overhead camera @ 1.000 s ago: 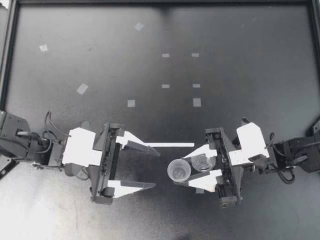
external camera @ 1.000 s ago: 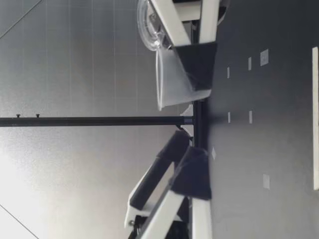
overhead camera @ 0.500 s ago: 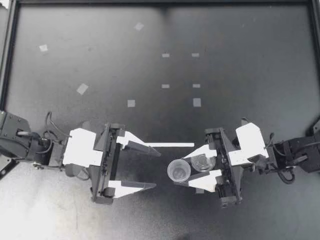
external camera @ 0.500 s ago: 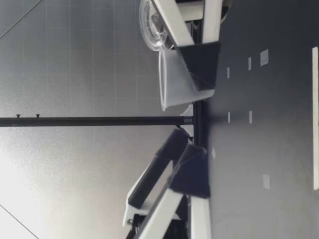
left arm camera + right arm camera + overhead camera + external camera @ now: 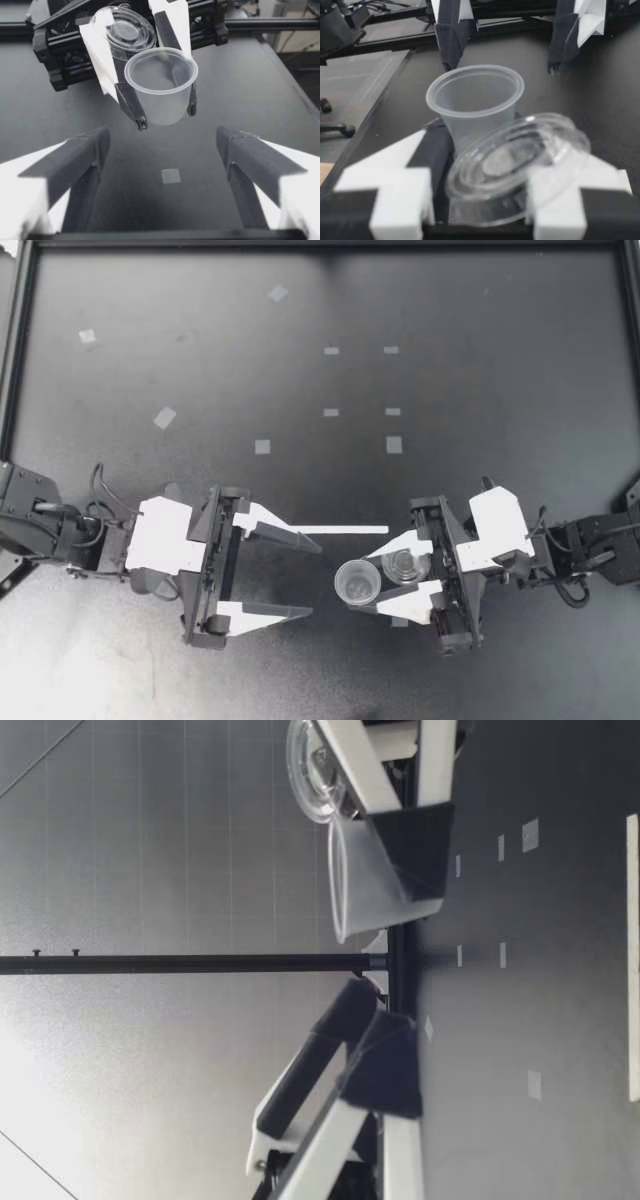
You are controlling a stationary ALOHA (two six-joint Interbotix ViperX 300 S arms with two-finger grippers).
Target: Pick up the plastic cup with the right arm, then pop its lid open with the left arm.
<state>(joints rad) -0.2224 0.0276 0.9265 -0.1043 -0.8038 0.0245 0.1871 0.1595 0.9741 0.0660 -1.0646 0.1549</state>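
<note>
**Right gripper** (image 5: 369, 583): fingers closed from two sides onto the plastic cup (image 5: 357, 582), gripping its lower wall just above the base. The gap is only as wide as the cup.

**Plastic cup**: translucent, tapered, rolled rim, mouth up and roughly upright. Nothing is in it; the left wrist view (image 5: 161, 85) looks down into a bare interior. It sits at the fingertips, over the near middle of the table (image 5: 500, 390). In the low view (image 5: 375, 885) it stands level with the finger ends; its base is well off the table.

**Clear lid** (image 5: 404, 565): round, transparent, nothing on it. It lies tilted between the same two fingers, behind the cup and nearer the gripper's body. In the right wrist view the lid (image 5: 517, 165) overlaps the cup (image 5: 475, 107) at its wall nearest the camera.

**Left gripper** (image 5: 314, 580): fingers spread wide, holding nothing, facing the cup from just beside it without touching.

**White strip** (image 5: 345, 530): lies flat, one end at the left gripper's far finger.

**Tape squares** (image 5: 394, 444): scattered farther back on the table.
</note>
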